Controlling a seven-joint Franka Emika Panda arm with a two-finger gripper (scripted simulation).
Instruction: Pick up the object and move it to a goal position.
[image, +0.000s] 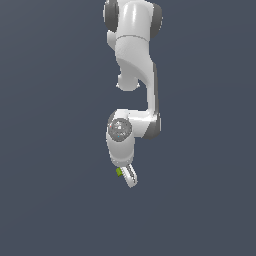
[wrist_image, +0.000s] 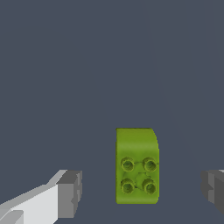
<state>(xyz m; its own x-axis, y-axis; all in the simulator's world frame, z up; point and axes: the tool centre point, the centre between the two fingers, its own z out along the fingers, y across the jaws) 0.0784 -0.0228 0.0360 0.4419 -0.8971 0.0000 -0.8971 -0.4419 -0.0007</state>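
The object (wrist_image: 136, 165) is a small lime-green block with several round studs on top, lying on the dark grey floor. In the wrist view it lies between my two grey fingertips (wrist_image: 70, 194), a gap on each side, nothing touching it. My gripper (wrist_image: 141, 190) is open around it. In the exterior view the object (image: 119, 172) shows only as a green speck beside the white gripper (image: 130, 176), which hangs low under the arm and hides most of it.
The white arm (image: 134, 60) reaches down from the top of the exterior view. A flat dark grey floor (image: 50, 150) surrounds everything. No goal marker shows.
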